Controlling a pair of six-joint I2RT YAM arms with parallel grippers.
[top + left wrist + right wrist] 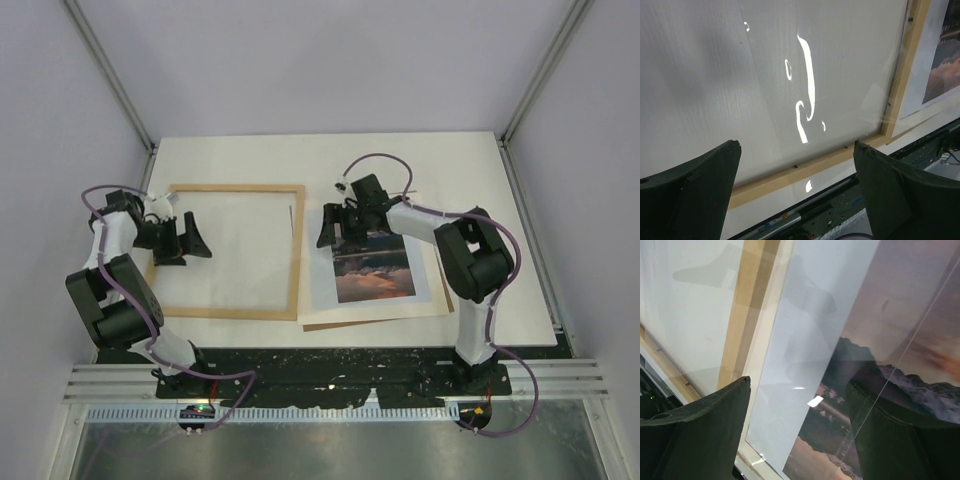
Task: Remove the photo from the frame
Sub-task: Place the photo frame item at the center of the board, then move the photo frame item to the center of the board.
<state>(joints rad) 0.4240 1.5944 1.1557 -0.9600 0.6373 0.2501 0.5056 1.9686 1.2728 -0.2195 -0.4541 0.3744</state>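
The light-wood frame lies flat on the table's left half, with only white showing inside it. To its right the photo lies face up outside the frame, a white sheet printed with a sunset and mountains. My right gripper hovers open over the photo's far-left corner, holding nothing. In the right wrist view the photo spreads below the open right gripper, and the frame's side rail runs along the left. My left gripper is open over the frame's left part; in its wrist view, open and empty above the frame rail.
A brown board sticks out from under the photo at its near edge. A cream strip lies between the frame rail and the photo. The black base rail runs along the table's near edge.
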